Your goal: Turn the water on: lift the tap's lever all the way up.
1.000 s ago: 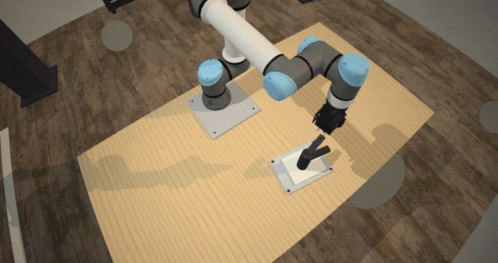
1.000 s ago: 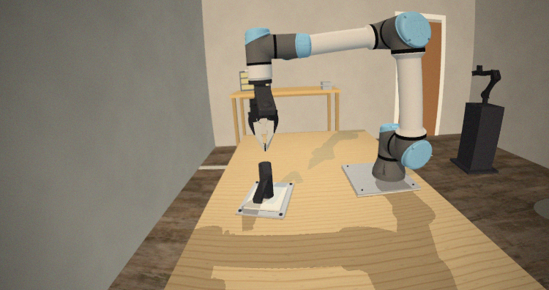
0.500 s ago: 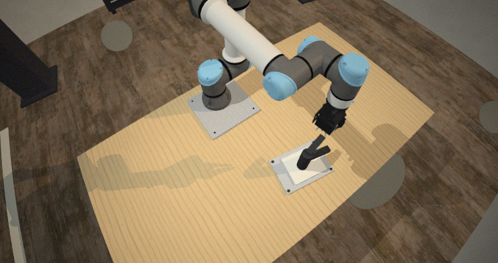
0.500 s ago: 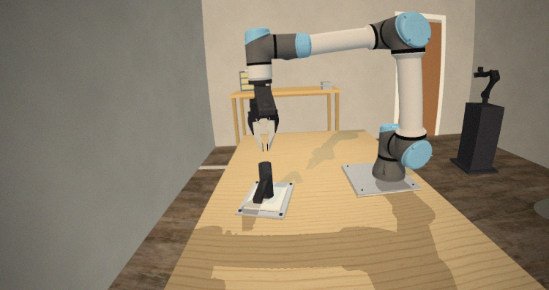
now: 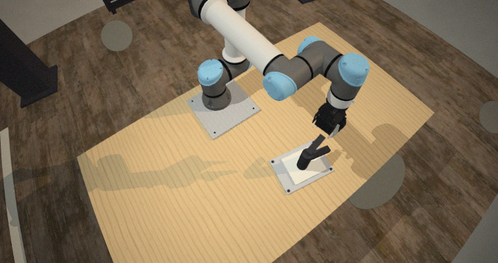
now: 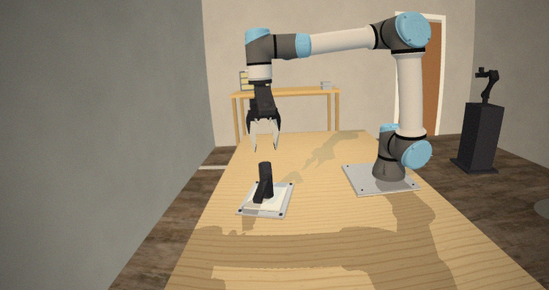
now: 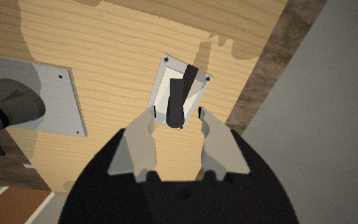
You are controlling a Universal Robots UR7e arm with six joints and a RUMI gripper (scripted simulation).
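A black tap [image 5: 305, 161] [image 6: 264, 179] [image 7: 175, 102] stands on a white and grey base plate [image 5: 288, 186] [image 6: 245, 210] [image 7: 166, 63] on the wooden table. Two dark bars fork from its body; one slants up toward the gripper [image 5: 317, 141], and I cannot tell which is the lever. My gripper [image 5: 329, 133] [image 6: 263, 146] [image 7: 177, 107] hangs straight above the tap, pointing down, clear of it. Its fingers stand partly open with nothing between them. In the wrist view the tap's top shows through the gap between the fingertips.
The arm's grey mounting plate [image 5: 222, 119] [image 6: 378, 186] lies on the table [image 5: 166, 191] [image 6: 326, 226] behind the tap. The table's edge runs close beside the tap plate. A small wooden side table [image 6: 291, 92] and a black pedestal [image 6: 479, 134] stand in the room.
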